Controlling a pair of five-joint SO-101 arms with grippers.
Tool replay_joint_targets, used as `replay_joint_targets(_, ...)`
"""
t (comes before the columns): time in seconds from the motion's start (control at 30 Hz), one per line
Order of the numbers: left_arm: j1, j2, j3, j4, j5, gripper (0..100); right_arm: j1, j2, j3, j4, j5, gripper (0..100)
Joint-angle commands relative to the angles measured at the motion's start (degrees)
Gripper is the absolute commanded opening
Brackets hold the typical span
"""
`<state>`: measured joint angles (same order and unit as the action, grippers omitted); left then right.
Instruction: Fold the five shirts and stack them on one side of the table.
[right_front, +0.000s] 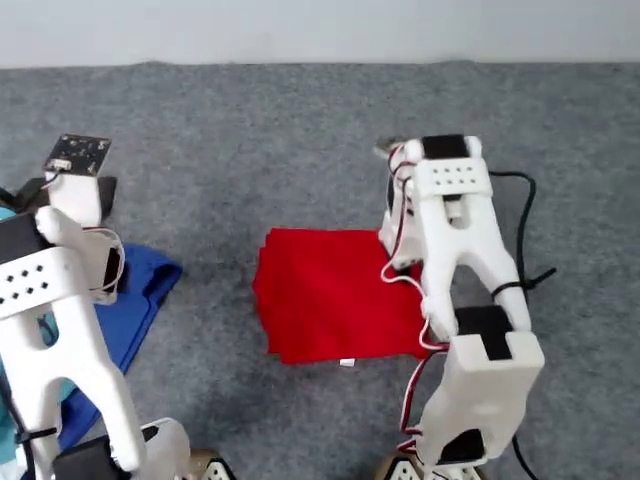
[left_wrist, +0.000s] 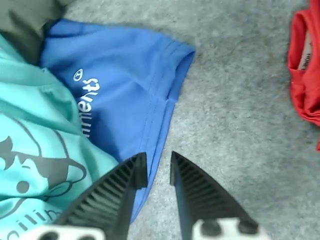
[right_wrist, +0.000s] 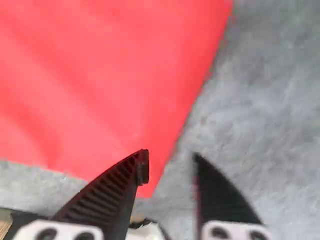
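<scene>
A folded red shirt (right_front: 330, 295) lies in the middle of the grey table (right_front: 250, 130). My right gripper (right_wrist: 170, 167) hangs open just above the red shirt (right_wrist: 100, 75), one finger over the cloth and the other over bare table past its edge. At the left side a blue shirt (right_front: 140, 290) lies spread, with a teal shirt (left_wrist: 35, 150) partly covering it and a dark shirt (left_wrist: 25, 20) beyond. My left gripper (left_wrist: 158, 162) hovers over the hem of the blue shirt (left_wrist: 120, 95), its fingers a narrow gap apart and holding nothing.
The grey table runs bare between the blue shirt and the red shirt (left_wrist: 305, 65) and across the whole back. A pale wall (right_front: 320, 30) bounds the far edge. Both arm bases stand at the front edge.
</scene>
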<state>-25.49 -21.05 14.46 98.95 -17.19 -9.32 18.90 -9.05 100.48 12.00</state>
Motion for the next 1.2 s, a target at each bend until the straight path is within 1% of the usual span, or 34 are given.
replay_joint_targets(0.0,-1.2,-0.2,-2.2,1.6,-0.4,10,-2.4,-4.1,5.3,-0.6,-3.4,30.6)
replay_joint_targets(0.23,-1.2,-0.2,-2.2,1.6,-0.4,10,-6.3,-4.3,20.7,-13.8,-5.0,30.3)
replay_joint_targets(0.47,-1.2,-0.1,-2.2,1.5,-0.4,10,-7.5,-3.6,31.3,-25.2,-7.9,29.8)
replay_joint_targets(0.57,-1.2,-0.1,-2.2,1.5,-0.3,10,-8.7,-3.6,32.7,-26.8,-8.4,23.2)
replay_joint_targets(0.73,-1.2,-0.1,-2.2,1.5,-0.1,10,-8.7,-3.7,32.5,-27.3,-8.2,1.8)
replay_joint_targets(0.77,-1.2,-0.1,-2.2,1.5,-0.1,10,-8.7,-3.7,32.5,-27.2,-7.3,0.2)
replay_joint_targets(0.8,-1.2,-0.1,-2.2,1.5,-0.1,10,-8.7,-4.0,32.5,-26.9,-6.2,1.7)
replay_joint_targets(0.87,-1.2,-0.1,-2.2,1.5,-0.1,10,-8.1,-4.5,32.5,-26.2,-5.0,0.7)
replay_joint_targets(0.93,-1.1,-0.1,-2.2,1.5,-0.1,10,-6.9,-5.9,32.6,-25.3,-4.1,1.0)
replay_joint_targets(1.0,-1.0,-0.2,-2.2,1.5,-0.1,10,-4.4,-8.4,32.6,-24.1,-1.4,1.0)
replay_joint_targets(1.07,-1.0,-0.2,-2.2,1.5,-0.1,10,-1.0,-11.7,32.6,-23.5,3.4,0.9)
replay_joint_targets(1.17,-0.9,-0.2,-2.2,1.6,-0.1,10,4.9,-16.6,31.7,-22.6,13.6,0.9)
